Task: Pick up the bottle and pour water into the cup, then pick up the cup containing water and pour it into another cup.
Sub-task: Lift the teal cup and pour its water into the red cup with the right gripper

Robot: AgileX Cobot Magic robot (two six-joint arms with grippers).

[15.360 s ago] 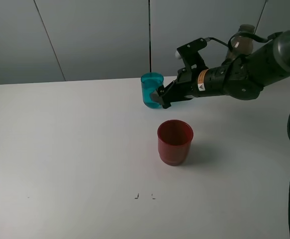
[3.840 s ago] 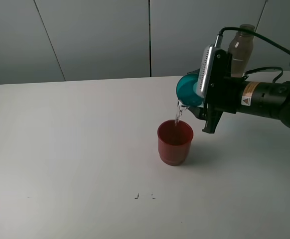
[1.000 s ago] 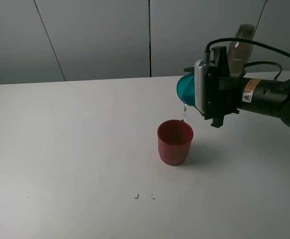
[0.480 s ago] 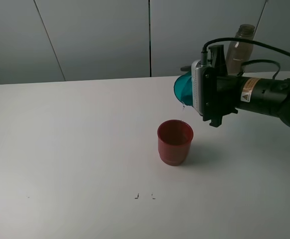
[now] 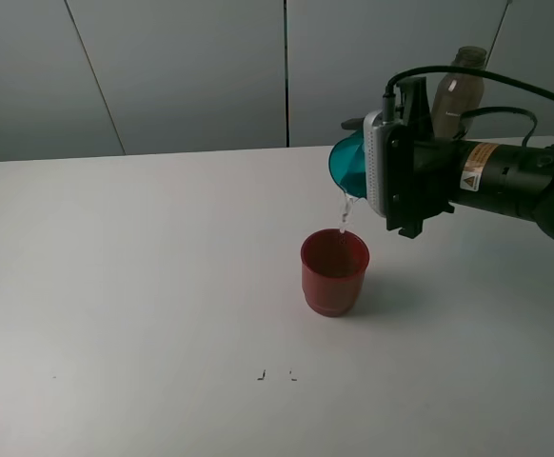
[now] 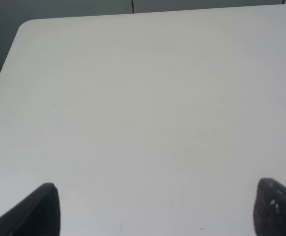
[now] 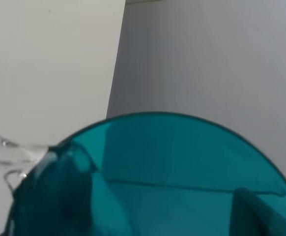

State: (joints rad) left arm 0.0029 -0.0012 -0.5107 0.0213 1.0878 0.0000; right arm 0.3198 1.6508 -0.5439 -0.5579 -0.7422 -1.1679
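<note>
— Since the left half of the table [image 5: 144, 286] holds nothing but two small dark marks near the front edge, where is the left arm?

— Out of the high view. Its wrist camera shows bare tabletop with the left gripper [image 6: 155, 209] visible only as two dark fingertips at opposite corners of the frame, standing wide apart with nothing between them.

— And moving rightward?

— Near the middle stands the wide red cup [image 5: 334, 272], upright on the table. Just above and slightly to its right, the teal cup [image 5: 348, 164] is tipped well over, mouth facing left and down. A thin stream of water [image 5: 345, 211] falls from its lip toward the red cup's opening.

— Who holds it?

— The right gripper [image 5: 377, 171], reaching in from the right edge. The wrist camera body hides the fingers in the high view, but the right wrist view is filled by the teal wall [image 7: 153, 182], so I judge the claw clamped on that cup.

— The bottle?

— The bottle [image 5: 455, 93] stands upright behind the right arm, near the table's back edge, touched by nothing.

— So how far along?

— I'd say the bottle-to-cup pour is done, given water is now leaving the teal cup. The second pour is under way and likely near its end, since the stream is thin. What seems left is righting the teal cup and setting it down.
</note>
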